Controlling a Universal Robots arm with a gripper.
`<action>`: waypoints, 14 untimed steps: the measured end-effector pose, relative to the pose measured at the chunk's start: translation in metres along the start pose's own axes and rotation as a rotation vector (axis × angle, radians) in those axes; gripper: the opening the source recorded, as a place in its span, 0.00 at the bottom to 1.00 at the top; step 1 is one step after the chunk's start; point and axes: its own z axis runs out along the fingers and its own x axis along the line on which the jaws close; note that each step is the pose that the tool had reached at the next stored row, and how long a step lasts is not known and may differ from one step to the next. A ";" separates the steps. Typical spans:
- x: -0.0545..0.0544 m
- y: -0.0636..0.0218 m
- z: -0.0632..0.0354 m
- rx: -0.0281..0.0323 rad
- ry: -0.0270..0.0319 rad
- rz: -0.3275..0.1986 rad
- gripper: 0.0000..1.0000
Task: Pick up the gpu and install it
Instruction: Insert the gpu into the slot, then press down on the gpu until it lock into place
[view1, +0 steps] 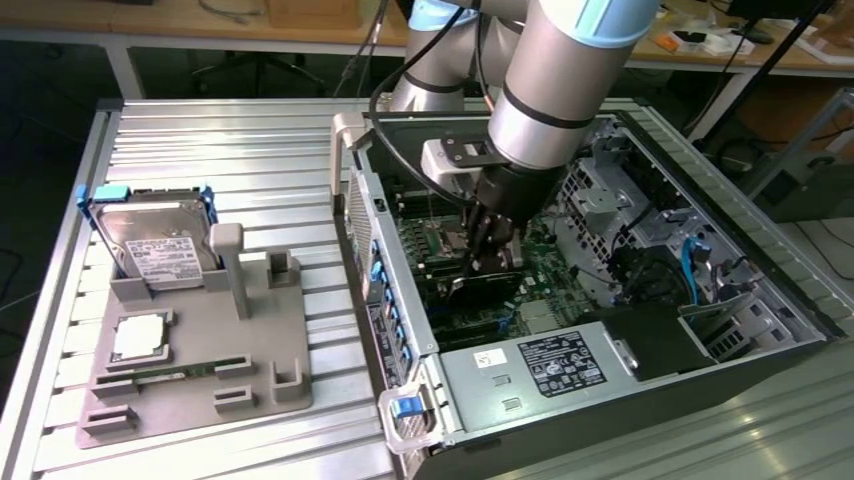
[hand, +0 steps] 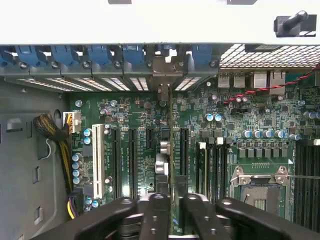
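Note:
The gpu (view1: 483, 285) is a thin dark card standing on edge over the green motherboard inside the open computer case (view1: 400, 300). In the wrist view the gpu (hand: 171, 150) runs edge-on along an expansion slot, with its silver bracket (hand: 162, 75) against the case's rear wall. My gripper (view1: 483, 252) reaches straight down into the case onto the card's upper edge. Its black fingers (hand: 155, 215) stand close together on either side of that edge, closing on the card, at the gripper's middle (hand: 175, 212).
A grey fixture (view1: 267, 360) on the exterior view's left carries a silver hard drive (view1: 154, 245), a small square chip (view1: 140, 338) and a memory stick (view1: 174, 372). Inside the case are a white slot (hand: 97, 160), yellow-black cables (hand: 55, 130), the CPU socket (hand: 260, 192) and the power supply (view1: 534, 365).

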 end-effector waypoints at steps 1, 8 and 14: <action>0.000 0.0000 0.0000 0.0000 0.0000 0.000 0.14; 0.000 0.0000 0.0000 0.0000 0.0000 0.000 0.11; 0.000 0.0000 0.0000 0.0000 0.0000 0.000 0.11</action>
